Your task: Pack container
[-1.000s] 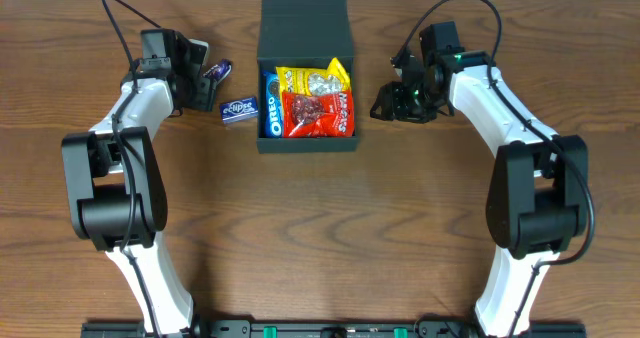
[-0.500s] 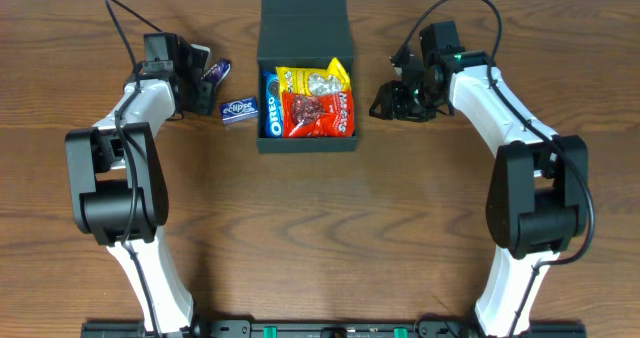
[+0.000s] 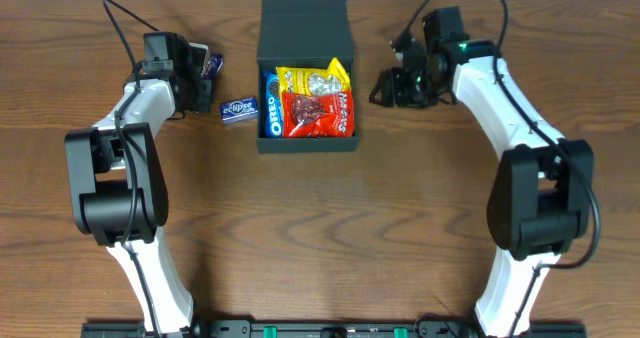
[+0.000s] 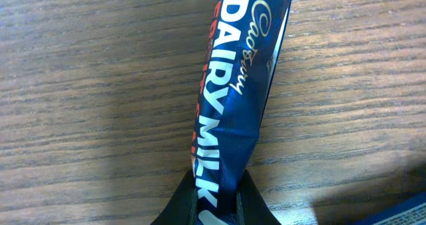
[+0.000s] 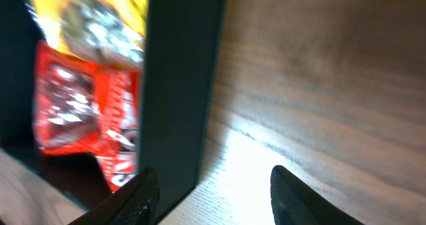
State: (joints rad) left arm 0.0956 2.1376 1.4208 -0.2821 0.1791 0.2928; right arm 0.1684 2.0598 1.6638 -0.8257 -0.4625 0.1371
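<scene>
Pickup of the next snack is judged to be the step in hand.

Overhead view: the left gripper point(image 3: 203, 70) is seen at a Dairy Milk bar point(image 3: 213, 64) on the table point(image 3: 320, 228). The jaw gap is masked by the wrist here. A small blue Eclipse box point(image 3: 239, 108) lies just beside those fingers, toward the container point(image 3: 303, 18). The container sits beyond the box with its lid flap laid back. An Oreo pack point(image 3: 269, 103), a yellow packet point(image 3: 316, 79) and a red Maltesers bag point(image 3: 318, 115) are already inside. The right gripper point(image 3: 388, 88) is placed near the container's other side wall.

Left wrist view: what overhead hides is shown. The fingers point(image 4: 253, 208) are pinched tight on the bar's near end, and the rest of the bar runs away from the fingertips over the wood. The container is out of frame.

Right wrist view, blurred: the fingers point(image 5: 136, 197) are held partly apart and empty. The container's outer wall is just ahead of one fingertip; contact cannot be told.

Next move, as judged: the bar is to be lifted, carried past the Eclipse box and released into the container, where room looks tight.
</scene>
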